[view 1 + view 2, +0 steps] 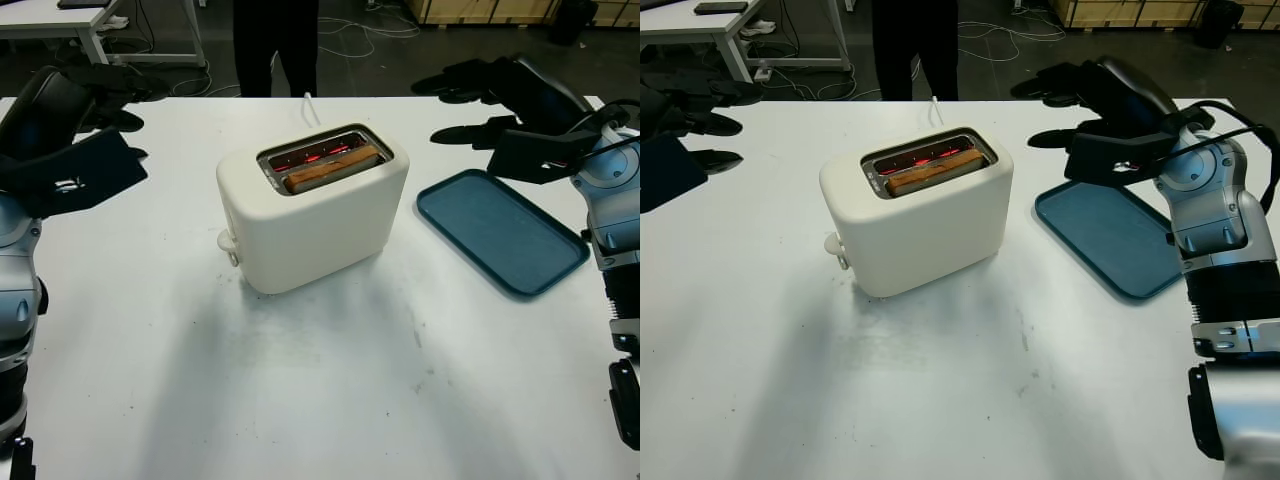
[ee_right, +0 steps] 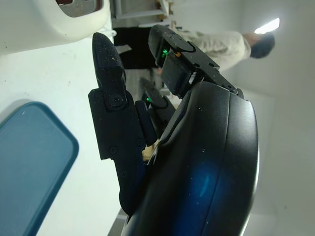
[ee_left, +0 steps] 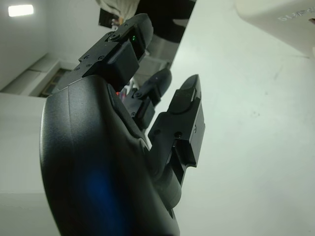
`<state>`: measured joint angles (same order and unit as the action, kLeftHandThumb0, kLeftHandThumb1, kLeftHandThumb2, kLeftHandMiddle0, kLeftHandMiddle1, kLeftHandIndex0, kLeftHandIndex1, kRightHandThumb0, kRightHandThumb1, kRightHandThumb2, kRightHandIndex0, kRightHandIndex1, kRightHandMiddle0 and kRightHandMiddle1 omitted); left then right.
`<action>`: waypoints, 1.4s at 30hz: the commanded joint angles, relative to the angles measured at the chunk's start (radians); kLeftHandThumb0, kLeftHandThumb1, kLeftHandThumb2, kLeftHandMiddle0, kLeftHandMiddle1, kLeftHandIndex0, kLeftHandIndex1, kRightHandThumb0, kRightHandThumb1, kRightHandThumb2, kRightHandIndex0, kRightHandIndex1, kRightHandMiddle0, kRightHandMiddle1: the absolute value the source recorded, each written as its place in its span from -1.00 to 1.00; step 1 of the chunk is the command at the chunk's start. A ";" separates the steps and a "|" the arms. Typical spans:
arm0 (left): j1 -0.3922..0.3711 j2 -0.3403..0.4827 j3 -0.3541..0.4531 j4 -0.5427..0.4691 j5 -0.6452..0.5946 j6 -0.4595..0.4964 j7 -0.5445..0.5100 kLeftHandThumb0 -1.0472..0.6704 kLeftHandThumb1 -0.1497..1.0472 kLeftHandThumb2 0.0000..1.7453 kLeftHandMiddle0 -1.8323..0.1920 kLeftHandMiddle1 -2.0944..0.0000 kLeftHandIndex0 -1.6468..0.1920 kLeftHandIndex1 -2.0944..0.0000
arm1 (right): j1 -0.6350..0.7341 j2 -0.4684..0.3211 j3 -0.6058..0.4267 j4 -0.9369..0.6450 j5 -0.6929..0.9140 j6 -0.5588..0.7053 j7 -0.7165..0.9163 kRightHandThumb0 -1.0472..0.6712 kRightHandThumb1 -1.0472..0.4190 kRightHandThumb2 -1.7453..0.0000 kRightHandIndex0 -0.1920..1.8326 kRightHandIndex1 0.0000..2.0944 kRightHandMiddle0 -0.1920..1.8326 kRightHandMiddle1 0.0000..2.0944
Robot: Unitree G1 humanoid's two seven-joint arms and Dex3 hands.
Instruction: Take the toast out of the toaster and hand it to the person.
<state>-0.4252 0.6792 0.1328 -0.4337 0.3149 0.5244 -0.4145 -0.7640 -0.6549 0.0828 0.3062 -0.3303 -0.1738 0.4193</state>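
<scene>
Toast (image 1: 330,168), browned slice, sat in the near slot of a cream toaster (image 1: 310,215) at table centre; elements glowed red in the slot behind. Teal tray (image 1: 500,230) lay flat just right of the toaster. Left hand (image 1: 75,150) open, empty, raised above the table's left edge, well apart from the toaster. Right hand (image 1: 1105,110) open, empty, above the tray's far end. White table (image 1: 300,400), scuffed. A person's dark trouser legs (image 1: 275,45) stood beyond the far edge; cables on floor.
</scene>
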 commanded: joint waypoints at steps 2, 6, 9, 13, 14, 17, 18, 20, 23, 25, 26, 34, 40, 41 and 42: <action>-0.022 0.003 -0.005 -0.006 -0.003 0.000 0.005 0.43 0.79 -0.95 0.15 0.62 0.01 0.99 | -0.009 -0.017 -0.014 0.011 0.014 -0.019 0.001 -0.33 -0.83 0.93 -0.09 -0.98 -0.14 -0.99; -0.040 -0.007 -0.021 -0.008 0.000 0.038 0.002 0.45 0.79 -0.92 0.18 0.64 0.03 1.00 | -0.003 -0.023 -0.018 -0.004 0.006 -0.013 -0.003 -0.26 -0.83 0.96 -0.10 -0.98 -0.15 -1.00; -0.040 -0.017 -0.018 0.005 -0.013 0.025 0.009 0.48 0.79 -0.90 0.19 0.65 0.02 0.99 | -0.003 -0.018 -0.020 -0.005 0.006 -0.006 -0.004 -0.20 -0.83 0.97 -0.10 -0.98 -0.15 -1.00; -0.038 -0.008 -0.025 0.017 -0.004 0.005 0.012 0.44 0.78 -0.93 0.17 0.63 -0.01 0.98 | -0.011 -0.016 -0.015 0.020 0.002 -0.024 -0.005 -0.23 -0.83 0.98 -0.09 -0.98 -0.14 -1.00; -0.037 -0.008 -0.025 0.017 -0.003 0.003 0.011 0.44 0.79 -0.93 0.17 0.63 -0.02 0.98 | -0.013 -0.016 -0.012 0.026 -0.001 -0.030 -0.006 -0.25 -0.83 0.98 -0.10 -0.99 -0.14 -1.00; -0.034 -0.008 -0.028 0.016 0.000 -0.002 0.012 0.45 0.78 -0.94 0.17 0.62 -0.02 0.98 | -0.017 -0.018 -0.005 0.027 -0.011 -0.022 -0.001 -0.29 -0.83 0.96 -0.10 -0.99 -0.14 -1.00; -0.033 -0.008 -0.030 0.016 0.003 -0.007 0.014 0.45 0.78 -0.95 0.16 0.62 -0.02 0.98 | -0.017 -0.018 -0.004 0.027 -0.013 -0.019 0.000 -0.29 -0.83 0.96 -0.10 -0.99 -0.14 -1.00; -0.033 -0.009 -0.033 0.016 0.005 -0.013 0.017 0.46 0.78 -0.95 0.16 0.61 -0.02 0.98 | -0.017 -0.019 -0.004 0.027 -0.013 -0.015 0.002 -0.29 -0.83 0.96 -0.10 -0.99 -0.14 -1.00; -0.037 -0.010 -0.037 0.014 0.004 -0.005 0.014 0.46 0.79 -0.96 0.16 0.61 -0.02 0.98 | -0.015 -0.021 -0.007 0.028 -0.008 -0.025 0.000 -0.30 -0.83 0.96 -0.10 -0.99 -0.14 -1.00; -0.035 -0.017 -0.037 0.012 -0.003 -0.008 0.015 0.49 0.79 -0.94 0.17 0.61 -0.01 0.98 | -0.012 -0.023 -0.009 0.029 -0.007 -0.032 -0.003 -0.31 -0.83 0.96 -0.10 -0.99 -0.13 -1.00; -0.032 -0.019 -0.037 0.015 -0.005 -0.021 0.018 0.50 0.79 -0.94 0.17 0.61 -0.01 0.99 | -0.010 -0.023 -0.011 0.030 -0.005 -0.037 -0.006 -0.31 -0.83 0.97 -0.10 -0.99 -0.13 -1.00; -0.028 -0.026 -0.043 0.037 -0.008 -0.080 0.027 0.52 0.78 -0.95 0.17 0.55 -0.03 0.97 | -0.009 -0.018 -0.014 0.032 0.013 -0.020 0.028 -0.30 -0.83 0.94 -0.13 -1.00 -0.17 -1.00; -0.019 -0.045 -0.047 0.019 -0.008 -0.068 0.030 0.53 0.79 -0.94 0.20 0.51 -0.03 0.98 | 0.007 -0.012 -0.026 0.019 0.021 -0.009 0.023 -0.30 -0.83 0.95 -0.13 -1.00 -0.16 -1.00; -0.017 -0.049 -0.048 0.015 -0.007 -0.062 0.029 0.52 0.79 -0.93 0.21 0.51 -0.02 0.98 | 0.008 -0.010 -0.029 0.019 0.026 -0.009 0.024 -0.29 -0.83 0.95 -0.13 -1.00 -0.16 -1.00; -0.015 -0.050 -0.049 0.015 -0.003 -0.063 0.030 0.52 0.79 -0.93 0.21 0.50 -0.02 0.98 | 0.010 -0.008 -0.031 0.023 0.029 -0.014 0.024 -0.28 -0.83 0.96 -0.13 -1.00 -0.16 -1.00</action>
<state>-0.4514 0.6305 0.0905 -0.4094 0.3043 0.4569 -0.3972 -0.7674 -0.6642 0.0614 0.3310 -0.3247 -0.1945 0.4423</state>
